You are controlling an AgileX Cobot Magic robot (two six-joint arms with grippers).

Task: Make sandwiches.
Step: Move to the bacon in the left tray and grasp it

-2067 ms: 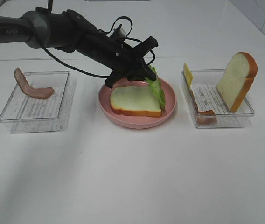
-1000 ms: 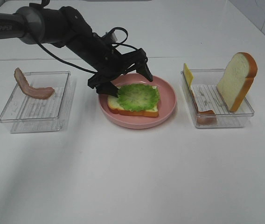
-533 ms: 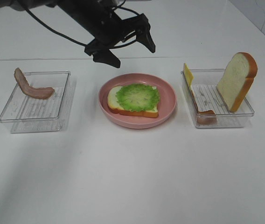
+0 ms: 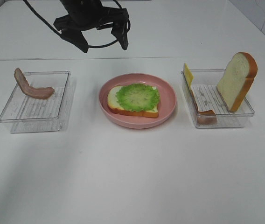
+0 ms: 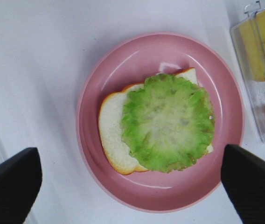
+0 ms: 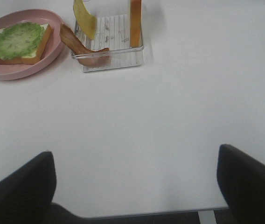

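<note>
A bread slice point(image 4: 116, 99) lies on the pink plate point(image 4: 167, 95) with a ruffled lettuce leaf point(image 4: 137, 96) flat on top; the left wrist view shows the lettuce point(image 5: 167, 122) from straight above. My left gripper point(image 4: 103, 42) hangs high behind the plate, open and empty, its fingers point(image 5: 9, 186) wide apart. One bacon strip point(image 4: 31, 87) rests in the left tray point(image 4: 16, 114). The right tray point(image 4: 223, 119) holds a leaning bread slice point(image 4: 237, 80), yellow cheese point(image 4: 187, 73) and a bacon strip point(image 4: 202, 109). My right gripper point(image 6: 135, 182) is open over bare table, well short of that tray point(image 6: 109, 53).
White table all round. The two clear trays flank the plate with gaps between them. In the right wrist view the plate point(image 6: 11, 72) sits next to the tray. The table's far edge runs behind the left gripper.
My left gripper has let go of the lettuce, which now lies on the bread. It has risen and drawn back to the left, away from the plate.
</note>
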